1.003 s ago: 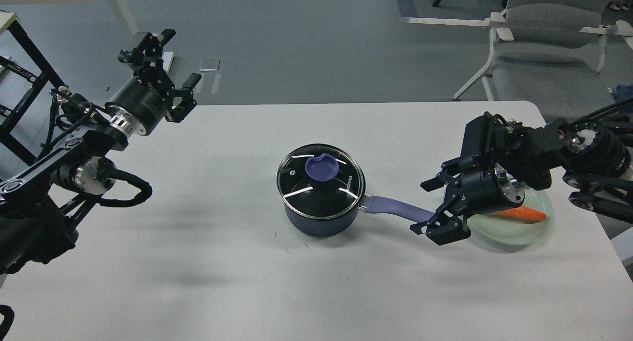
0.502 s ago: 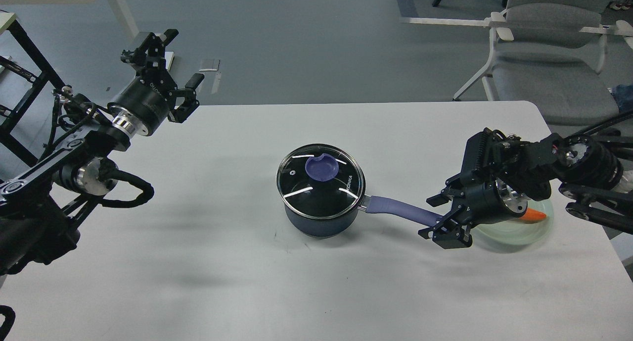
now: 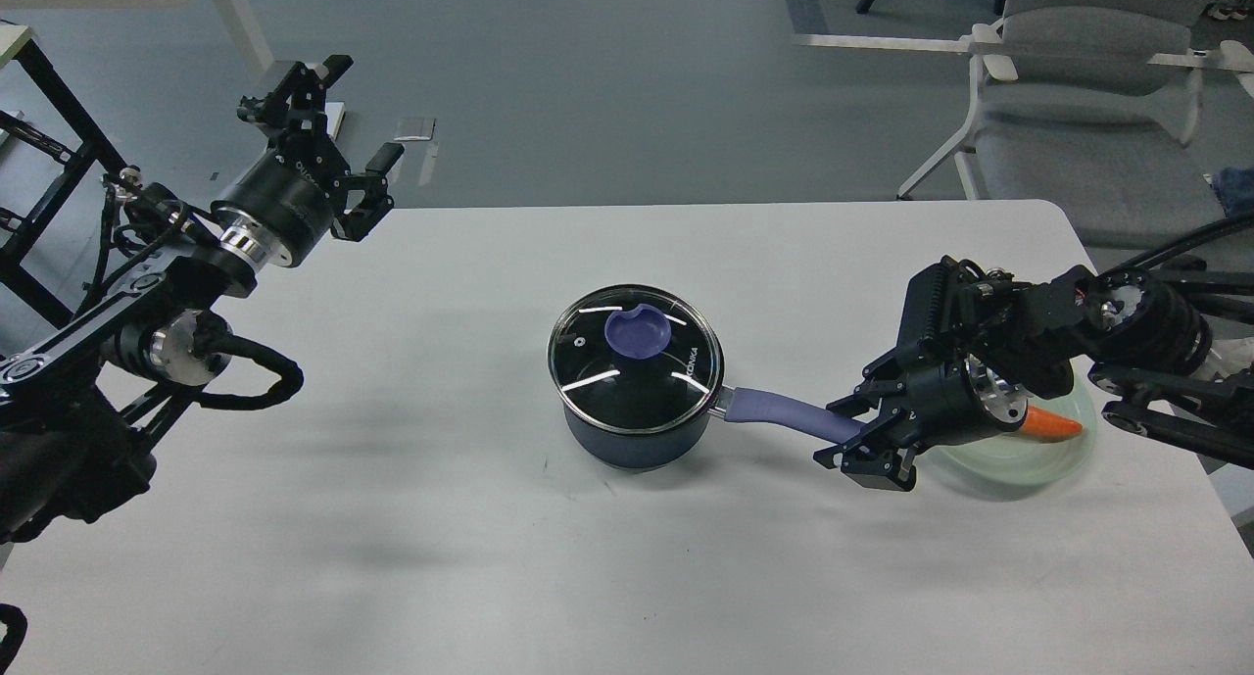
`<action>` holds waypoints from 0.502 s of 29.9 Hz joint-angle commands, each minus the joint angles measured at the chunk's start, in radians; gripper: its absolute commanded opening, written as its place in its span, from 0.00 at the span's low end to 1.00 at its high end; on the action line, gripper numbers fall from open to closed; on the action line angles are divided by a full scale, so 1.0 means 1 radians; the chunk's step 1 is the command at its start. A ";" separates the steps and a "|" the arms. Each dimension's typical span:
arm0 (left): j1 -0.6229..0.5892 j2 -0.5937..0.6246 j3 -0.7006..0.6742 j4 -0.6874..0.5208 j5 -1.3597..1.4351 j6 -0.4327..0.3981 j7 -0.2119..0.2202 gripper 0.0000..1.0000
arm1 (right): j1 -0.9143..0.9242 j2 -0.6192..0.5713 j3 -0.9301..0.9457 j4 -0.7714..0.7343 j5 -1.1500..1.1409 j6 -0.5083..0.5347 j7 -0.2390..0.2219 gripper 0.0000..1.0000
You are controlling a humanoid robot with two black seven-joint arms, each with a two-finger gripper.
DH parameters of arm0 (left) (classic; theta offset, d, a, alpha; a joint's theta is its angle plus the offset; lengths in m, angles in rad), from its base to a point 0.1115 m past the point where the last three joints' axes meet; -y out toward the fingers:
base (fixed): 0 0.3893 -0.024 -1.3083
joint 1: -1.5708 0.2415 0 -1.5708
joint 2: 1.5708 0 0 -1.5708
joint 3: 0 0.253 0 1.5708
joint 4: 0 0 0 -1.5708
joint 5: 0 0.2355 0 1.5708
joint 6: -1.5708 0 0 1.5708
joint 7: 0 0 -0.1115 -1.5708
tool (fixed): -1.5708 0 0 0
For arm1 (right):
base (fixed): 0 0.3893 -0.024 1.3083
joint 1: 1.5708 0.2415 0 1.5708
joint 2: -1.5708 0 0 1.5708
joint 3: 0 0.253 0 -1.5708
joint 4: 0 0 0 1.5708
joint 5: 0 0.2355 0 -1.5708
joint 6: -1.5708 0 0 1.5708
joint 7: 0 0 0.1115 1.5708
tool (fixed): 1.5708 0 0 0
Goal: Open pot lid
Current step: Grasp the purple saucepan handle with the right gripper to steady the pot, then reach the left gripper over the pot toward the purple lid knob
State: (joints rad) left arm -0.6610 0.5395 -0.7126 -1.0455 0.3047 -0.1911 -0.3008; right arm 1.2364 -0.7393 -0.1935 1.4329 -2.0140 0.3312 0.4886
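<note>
Glass lid (image 3: pixel 635 353) on navy pot (image 3: pixel 637 435)

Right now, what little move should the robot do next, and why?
Probably close the right pincer on the pot handle. Its open fingers sit around the handle's end, and the lid is on. Holding the pot steady would let the left pincer, open and far away, come for the knob.

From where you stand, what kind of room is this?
Probably an office or lab workspace, not a kitchen: a plain white table, a grey office chair behind it, and bare grey flooring.
</note>
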 commanded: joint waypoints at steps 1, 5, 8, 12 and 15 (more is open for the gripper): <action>0.000 0.002 0.001 -0.008 0.002 -0.001 0.002 0.99 | 0.000 0.006 0.003 -0.014 0.000 0.000 0.000 0.41; 0.000 0.002 0.001 -0.011 0.042 -0.005 0.002 0.99 | 0.001 0.018 0.003 -0.026 0.000 0.000 0.000 0.35; -0.002 0.002 0.001 -0.021 0.086 -0.011 0.000 0.99 | 0.001 0.018 0.003 -0.026 0.001 0.000 0.000 0.32; -0.008 0.008 0.001 -0.048 0.210 -0.019 0.000 0.99 | 0.001 0.017 0.003 -0.026 0.001 0.000 0.000 0.29; -0.025 0.011 0.001 -0.060 0.328 -0.030 0.000 0.99 | 0.001 0.017 0.003 -0.026 0.001 -0.001 0.000 0.28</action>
State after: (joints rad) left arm -0.6712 0.5489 -0.7117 -1.0945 0.5305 -0.2119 -0.2998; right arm 1.2377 -0.7211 -0.1902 1.4065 -2.0125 0.3308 0.4887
